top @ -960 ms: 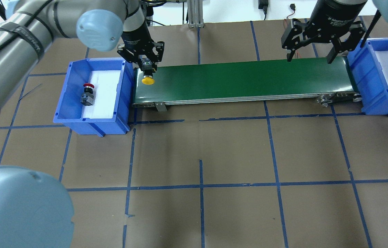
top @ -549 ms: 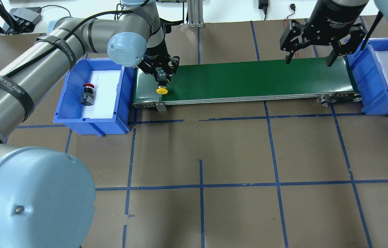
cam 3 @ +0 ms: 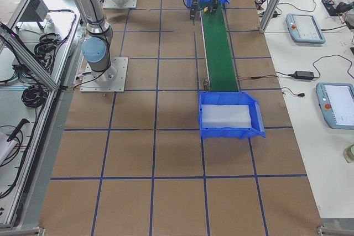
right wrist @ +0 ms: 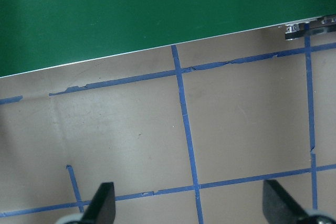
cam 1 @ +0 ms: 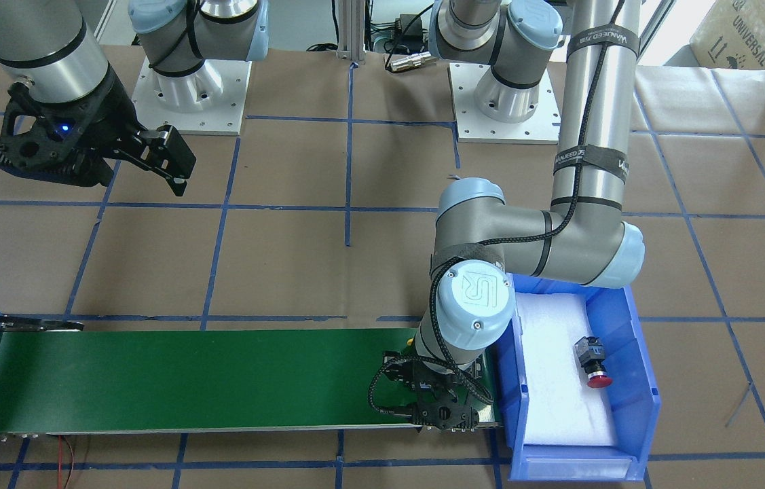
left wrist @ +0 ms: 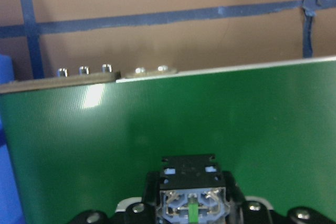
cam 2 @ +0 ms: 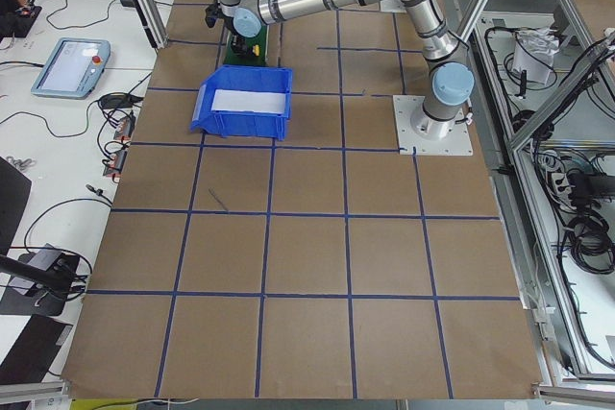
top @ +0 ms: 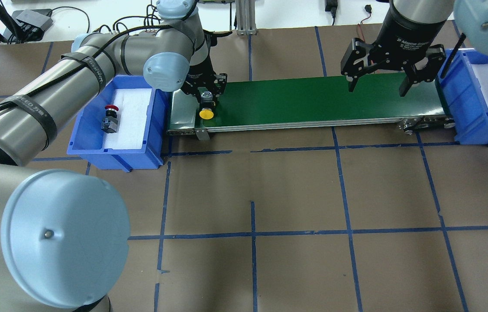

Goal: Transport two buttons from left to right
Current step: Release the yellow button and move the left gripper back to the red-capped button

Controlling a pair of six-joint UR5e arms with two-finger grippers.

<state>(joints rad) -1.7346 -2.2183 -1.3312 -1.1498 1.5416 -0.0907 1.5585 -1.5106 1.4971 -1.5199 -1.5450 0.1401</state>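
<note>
A: Where's the yellow button [top: 206, 113]?
B: Being let go by the left gripper [top: 206, 96], low over the left end of the belt [top: 313, 97] — lying across it, cap toward the robot.
A: The right gripper [top: 376, 91]?
B: Jaws spread, at the belt's far end, well apart. The red button [top: 109, 118] sits in the left bin [top: 118, 156].

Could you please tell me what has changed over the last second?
The left gripper, now opening around the yellow button, carried it rightward and lower over the left end of the green belt. The right gripper, open, shifted slightly leftward above the far end. The red button stayed in the blue bin.
</note>
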